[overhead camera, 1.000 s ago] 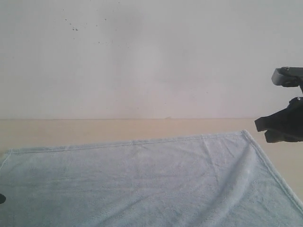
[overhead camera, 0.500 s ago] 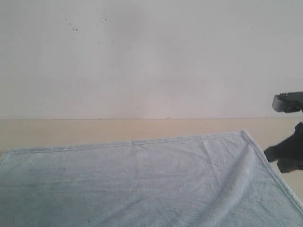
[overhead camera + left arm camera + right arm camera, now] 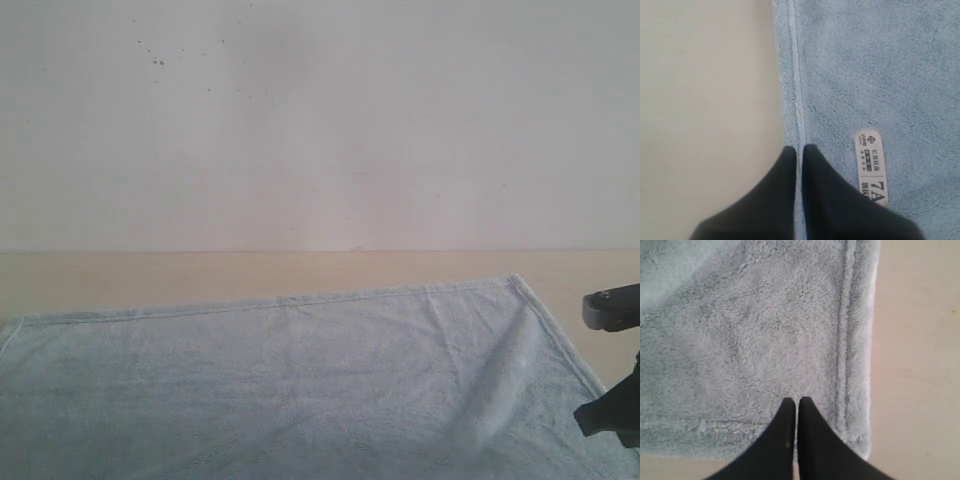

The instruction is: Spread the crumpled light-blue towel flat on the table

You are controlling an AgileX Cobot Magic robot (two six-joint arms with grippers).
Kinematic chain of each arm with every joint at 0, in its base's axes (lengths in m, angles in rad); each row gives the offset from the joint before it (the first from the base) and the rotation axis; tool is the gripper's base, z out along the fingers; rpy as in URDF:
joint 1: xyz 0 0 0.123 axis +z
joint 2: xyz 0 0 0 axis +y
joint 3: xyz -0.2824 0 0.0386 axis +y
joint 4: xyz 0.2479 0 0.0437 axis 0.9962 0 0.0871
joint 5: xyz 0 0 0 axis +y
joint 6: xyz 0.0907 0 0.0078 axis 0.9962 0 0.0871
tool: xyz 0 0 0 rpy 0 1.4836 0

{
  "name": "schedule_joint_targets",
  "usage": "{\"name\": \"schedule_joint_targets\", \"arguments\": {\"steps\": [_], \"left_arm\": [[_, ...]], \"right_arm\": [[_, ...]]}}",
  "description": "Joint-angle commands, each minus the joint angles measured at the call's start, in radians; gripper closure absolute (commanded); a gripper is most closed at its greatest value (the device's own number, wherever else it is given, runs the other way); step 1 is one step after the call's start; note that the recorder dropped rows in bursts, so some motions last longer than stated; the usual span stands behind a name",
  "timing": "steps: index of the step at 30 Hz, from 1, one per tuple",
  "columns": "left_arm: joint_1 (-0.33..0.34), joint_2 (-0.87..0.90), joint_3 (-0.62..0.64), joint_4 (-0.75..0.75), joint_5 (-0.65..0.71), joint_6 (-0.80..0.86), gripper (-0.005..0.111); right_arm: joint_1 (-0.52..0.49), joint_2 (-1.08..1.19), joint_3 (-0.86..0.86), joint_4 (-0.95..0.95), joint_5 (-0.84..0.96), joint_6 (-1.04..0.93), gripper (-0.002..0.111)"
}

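Beige desk [image 3: 150,275] carries the towel [image 3: 300,380], spread flat. I see my left end effector [image 3: 799,148] pinched together, empty, over the towel's hem [image 3: 796,75], label [image 3: 871,165] just beside it. My right end effector [image 3: 797,401], also pinched together and empty, hovers over a towel corner.

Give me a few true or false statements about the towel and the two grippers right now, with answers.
1. The towel lies spread out on the table. True.
2. The left gripper is wide open. False: it is shut, over the towel's edge.
3. A white label sits on the towel beside the left gripper. True.
4. The right gripper holds a cup. False: it is shut, with only towel below it.
5. The towel is red. False: it is light blue.
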Motion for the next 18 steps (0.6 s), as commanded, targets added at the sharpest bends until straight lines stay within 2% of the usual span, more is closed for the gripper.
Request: {"name": "schedule_joint_targets", "arguments": {"steps": [1, 14, 18], "left_arm": [[0.001, -0.008, -0.002, -0.008, -0.027, -0.012, 0.103], [0.001, -0.008, -0.002, -0.011, -0.048, -0.012, 0.103], [0.001, -0.008, -0.002, -0.02, -0.048, -0.012, 0.103]], "right_arm": [[-0.003, 0.065, 0.004, -0.012, -0.072, 0.013, 0.107], [-0.003, 0.116, 0.004, -0.027, -0.077, 0.037, 0.107], [-0.003, 0.138, 0.004, -0.113, -0.055, 0.097, 0.107]]}}
